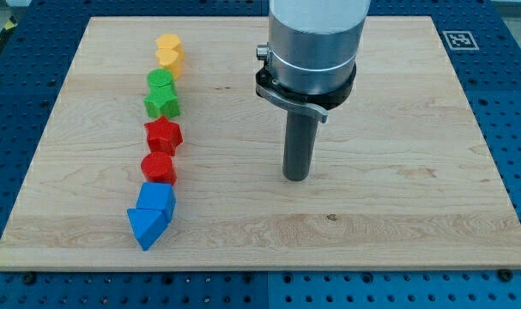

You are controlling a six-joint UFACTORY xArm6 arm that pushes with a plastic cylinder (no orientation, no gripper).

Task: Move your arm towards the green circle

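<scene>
The green circle [160,81] sits in a column of blocks at the view's left, just below a yellow heart block [169,51] and touching a green star [162,104] beneath it. My tip [295,177] rests on the board near the middle, well to the right of the column and lower than the green circle. Below the green star come a red star [164,135], a red round block [158,166], a blue block [157,200] and a blue triangle-like block [146,227].
The wooden board [397,215] lies on a blue perforated table. The arm's grey body [315,43] hangs over the board's upper middle. A fiducial marker [458,39] sits off the board's top right corner.
</scene>
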